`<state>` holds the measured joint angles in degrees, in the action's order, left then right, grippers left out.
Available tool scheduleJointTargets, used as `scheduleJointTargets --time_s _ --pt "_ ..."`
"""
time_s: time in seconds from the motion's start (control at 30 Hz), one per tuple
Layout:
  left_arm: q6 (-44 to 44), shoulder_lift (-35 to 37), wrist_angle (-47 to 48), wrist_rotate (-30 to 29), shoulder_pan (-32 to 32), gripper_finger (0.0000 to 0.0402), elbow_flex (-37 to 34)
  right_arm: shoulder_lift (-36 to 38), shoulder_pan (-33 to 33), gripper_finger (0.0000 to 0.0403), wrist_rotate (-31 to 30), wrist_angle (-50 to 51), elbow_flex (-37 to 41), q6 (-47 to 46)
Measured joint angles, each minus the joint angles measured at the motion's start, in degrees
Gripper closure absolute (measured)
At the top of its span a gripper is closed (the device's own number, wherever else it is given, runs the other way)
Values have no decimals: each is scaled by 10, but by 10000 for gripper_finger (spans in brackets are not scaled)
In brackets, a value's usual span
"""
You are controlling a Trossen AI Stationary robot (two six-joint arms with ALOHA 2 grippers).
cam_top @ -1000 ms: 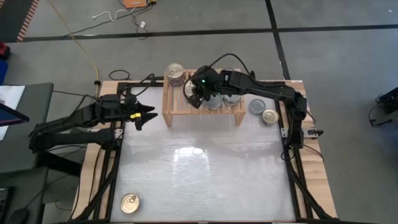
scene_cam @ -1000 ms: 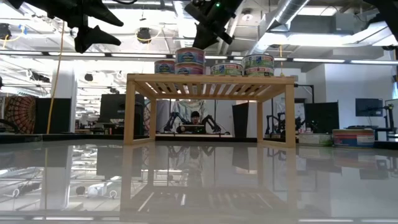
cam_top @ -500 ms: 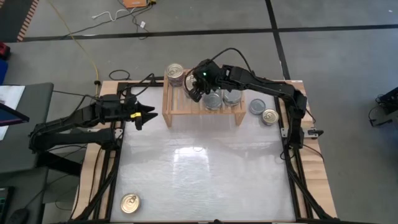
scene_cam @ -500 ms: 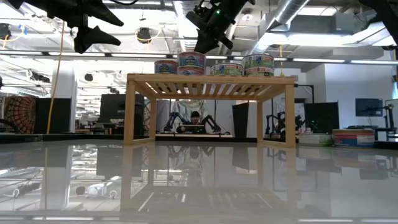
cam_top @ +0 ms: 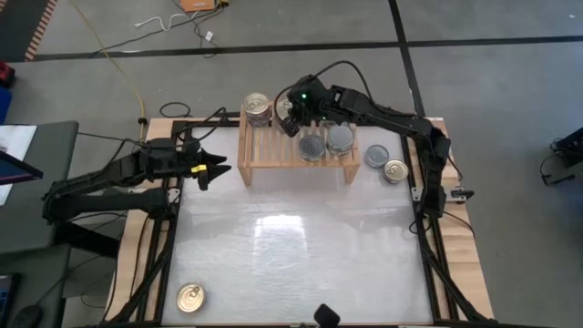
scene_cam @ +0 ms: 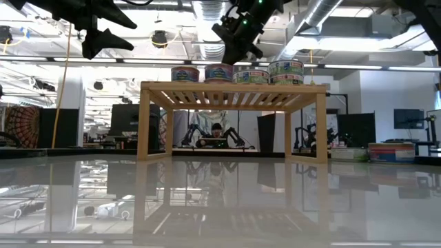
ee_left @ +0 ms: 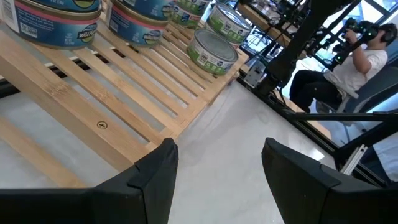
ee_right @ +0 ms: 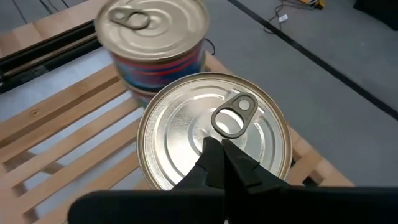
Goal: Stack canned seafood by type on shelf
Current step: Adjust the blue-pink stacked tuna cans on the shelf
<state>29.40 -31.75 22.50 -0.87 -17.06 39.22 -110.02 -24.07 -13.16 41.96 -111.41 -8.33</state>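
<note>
The right gripper (ee_right: 225, 163), its fingers pressed together and empty, hangs over a round gold-topped tin (ee_right: 214, 134) on the light wooden shelf (cam_top: 296, 160) near the table's back edge. Probably just stacked. Next it should fetch the loose tins (cam_top: 386, 165). The left gripper (cam_top: 211, 170) waits, spread apart.

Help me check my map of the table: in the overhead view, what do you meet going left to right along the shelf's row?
Open left gripper → light-wood slatted shelf → shut right gripper → silver-grey flat tin → second silver-grey tin → grey-topped tin on the table → gold-topped tin.
</note>
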Motion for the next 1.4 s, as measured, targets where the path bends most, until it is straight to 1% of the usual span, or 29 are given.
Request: scheduleJointTargets --time_s 0.1,0.4,0.6,0.77,1.03,1.23,1.4 --pt "3 0 0 0 0 180 0 -1 -6 389 -1 -11 0 13" --pt "4 0 -1 0 0 180 0 -1 -20 389 -2 -55 1 15" --pt "4 0 -1 0 0 180 0 -1 -16 389 -1 -58 1 14" --pt "4 0 -1 0 0 180 0 -1 -13 389 48 -30 0 5" --pt "0 0 -1 -7 0 180 0 -1 -16 389 52 -34 3 6" --pt "-17 0 -1 -11 0 180 0 -23 -20 389 55 -43 0 3" --pt "-17 0 0 -15 0 180 0 -26 -19 389 55 -63 0 3"
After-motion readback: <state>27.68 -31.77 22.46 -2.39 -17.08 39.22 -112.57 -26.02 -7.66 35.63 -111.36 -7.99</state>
